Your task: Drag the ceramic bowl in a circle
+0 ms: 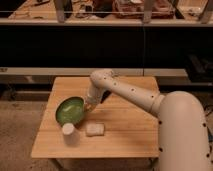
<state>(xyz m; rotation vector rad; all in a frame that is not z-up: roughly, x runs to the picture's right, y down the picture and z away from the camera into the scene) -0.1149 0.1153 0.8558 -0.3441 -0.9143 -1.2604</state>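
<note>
In the camera view, the ceramic bowl (69, 110) sits on the left half of the wooden table (125, 135), toward the left edge and tipped slightly so its green inside faces the camera. The gripper (90, 105) is at the bowl's right rim, reached down from the white arm (125, 91) that stretches in from the robot body at the right; it looks to be in contact with the rim, but I cannot tell whether it is clamped on the rim or merely pressing against it, nor how wide it stands. As for progress, the contact needed for dragging appears to be made, so the job seems to be in its working phase; how much of the circle has been traced cannot be judged from this single view, and I take most of the loop to be still ahead, with the release after it. The bowl appears to hold nothing, only glossy green glaze showing inside. Just in front of the bowl stands a small white cup (68, 130), very near its front rim, its contents not visible. A pale flat block (95, 129) lies beside the cup, to its right; both could be nudged if the bowl swings forward.
</note>
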